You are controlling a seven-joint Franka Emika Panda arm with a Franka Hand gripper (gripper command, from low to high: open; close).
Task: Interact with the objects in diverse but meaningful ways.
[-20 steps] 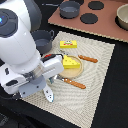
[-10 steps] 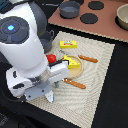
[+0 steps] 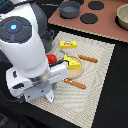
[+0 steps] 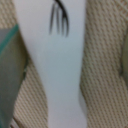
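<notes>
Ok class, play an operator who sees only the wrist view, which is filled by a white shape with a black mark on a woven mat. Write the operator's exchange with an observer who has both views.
Operator: What lies beyond this white fish-shaped piece?
Observer: The exterior view shows a yellow cheese wedge sitting on a tan plate on the same mat.
Operator: Is anything red nearby?
Observer: Yes, a tomato lies by the plate on the exterior view's left, partly hidden by the arm.
Operator: Is there anything off the mat?
Observer: A grey pot stands beyond the mat's far edge.
</notes>
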